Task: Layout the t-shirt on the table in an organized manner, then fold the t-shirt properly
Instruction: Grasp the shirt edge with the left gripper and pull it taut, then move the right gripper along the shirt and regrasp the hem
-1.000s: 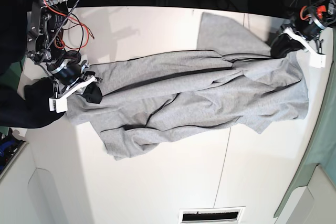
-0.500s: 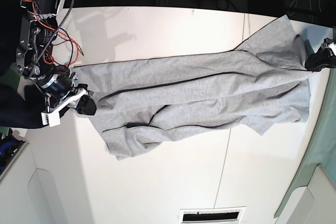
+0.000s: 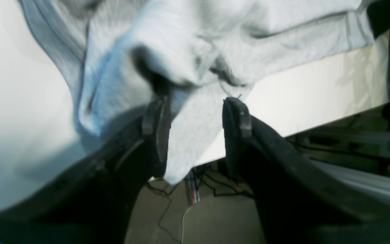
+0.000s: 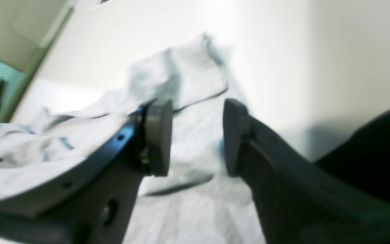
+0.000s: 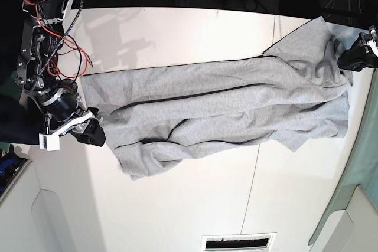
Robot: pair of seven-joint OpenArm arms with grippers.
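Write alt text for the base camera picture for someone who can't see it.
A grey t-shirt lies stretched, wrinkled and bunched, across a white table. The right hand sits at one end, the left hand at the other, at the picture's right edge.

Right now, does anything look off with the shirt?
Yes. The shirt lies stretched across the table but rumpled in long folds, and by the left gripper its corner hangs over the table edge.

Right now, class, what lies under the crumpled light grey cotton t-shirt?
The wide white matte table lies under the light grey cotton t-shirt, showing all round it. Its folds hide the tabletop beneath and any print; one corner overhangs the table edge.
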